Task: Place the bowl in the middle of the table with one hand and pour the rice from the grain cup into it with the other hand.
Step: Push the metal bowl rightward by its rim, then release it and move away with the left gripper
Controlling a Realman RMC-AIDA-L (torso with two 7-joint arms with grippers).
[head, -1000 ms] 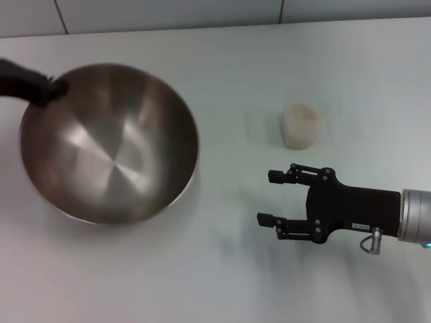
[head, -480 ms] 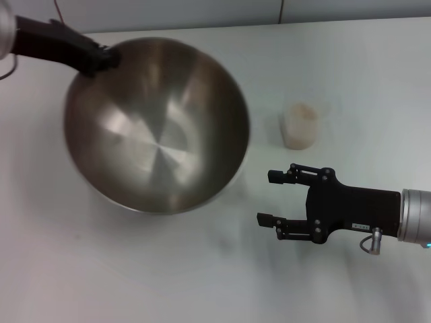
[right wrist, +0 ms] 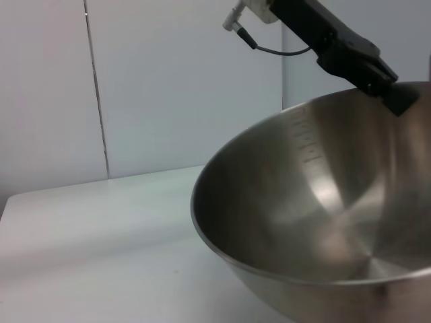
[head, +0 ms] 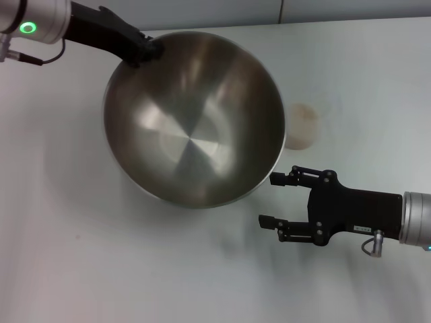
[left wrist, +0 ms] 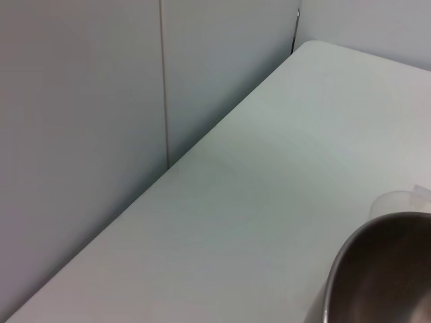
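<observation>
L gripper comes in from far-left corner of table, clamped on far-left rim of bowl. Bowl is tilted, open side facing near-right, carried off the surface w/ a soft shadow under its near edge; sits roughly mid-table, slightly left of centre in head view. Inside of bowl bare metal, graduation marks visible on inner wall in R wrist view.

Cup stands upright on table just right of bowl, partly hidden behind bowl's right rim; pale rice inside, near top. Cup rim also peeks past bowl edge in L wrist view.

R gripper hovers over near-right part of table, nearer than the cup, fingers spread wide apart, holding nothing. Fingertips point left toward bowl's near-right rim, close to it but apart.
</observation>
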